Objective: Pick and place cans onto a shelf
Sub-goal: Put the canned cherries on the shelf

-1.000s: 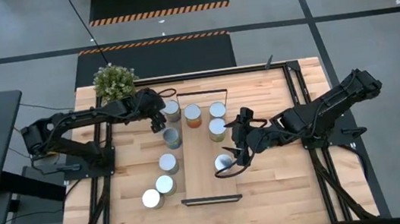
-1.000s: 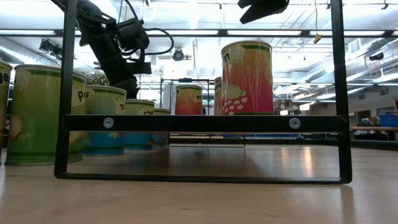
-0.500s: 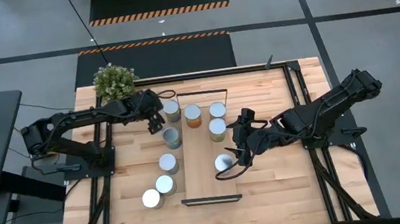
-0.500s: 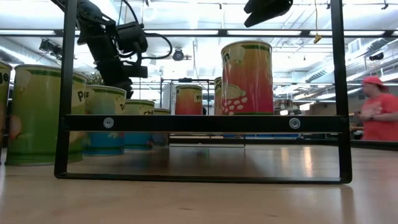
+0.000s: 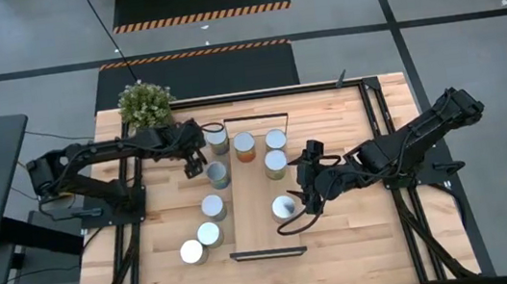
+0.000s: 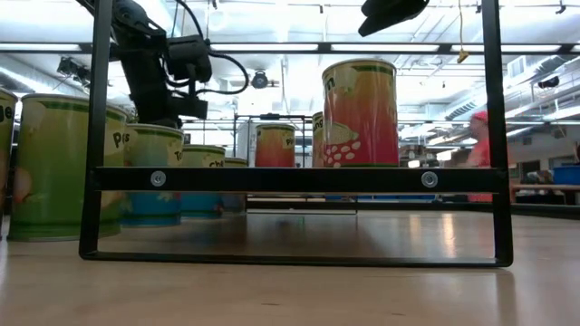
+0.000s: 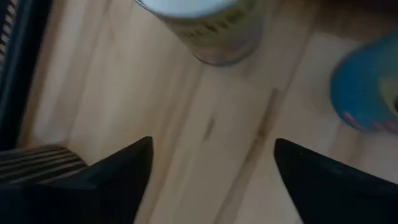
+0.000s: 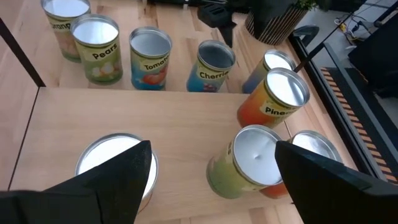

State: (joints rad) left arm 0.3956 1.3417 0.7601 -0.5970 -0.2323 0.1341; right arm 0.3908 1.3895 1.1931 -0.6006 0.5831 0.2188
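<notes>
Right gripper has lifted off the near can, fingers spread, released on shelf; left gripper, also spread, retreats left of far cans.

Your left arm is reaching in from its base at the left edge of the tabletop, its left end effector hanging raised with its two dark fingers spread wide apart. Your right arm is stretching in from the right, elbow bent, its right end effector also hovering with fingers parted and gripping nothing.
</notes>
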